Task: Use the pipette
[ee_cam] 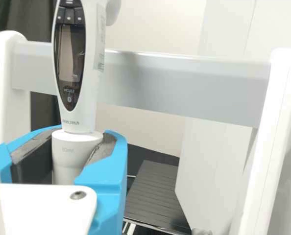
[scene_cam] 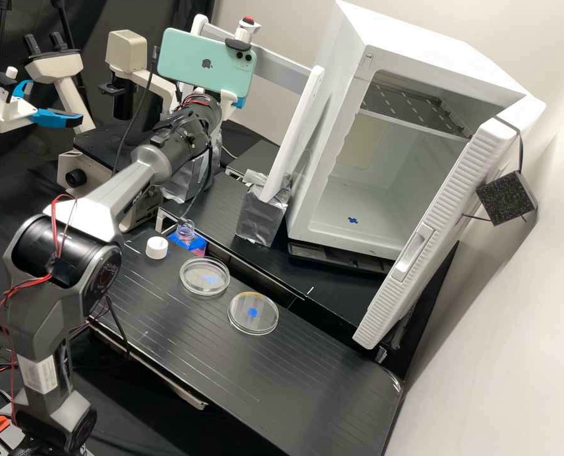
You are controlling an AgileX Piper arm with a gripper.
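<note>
In the high view the gripper point(scene_cam: 240, 102) is mostly hidden behind the phone at the arm's end, a little of its blue showing. Above the phone rises the pipette's top point(scene_cam: 246, 29), with a red button, near the rack's crossbar. The wrist view has the gripper point(ee_cam: 81, 139) shut on the white pipette point(ee_cam: 88, 115), its two blue fingers on either side of the collar below the dark display. The pipette stands about upright in front of the crossbar; its tip is hidden. An uncapped bottle point(scene_cam: 185, 232) with pinkish contents stands on the bench near two clear dishes, one dish point(scene_cam: 204, 277) and another dish point(scene_cam: 253, 313).
A white cap point(scene_cam: 157, 247) lies beside the bottle. The rack's crossbar point(ee_cam: 184, 83) runs between two white posts, its right post point(ee_cam: 270, 142) near a large white cabinet point(scene_cam: 370, 190) with an open door. Behind the arm stands a microscope point(scene_cam: 126, 50).
</note>
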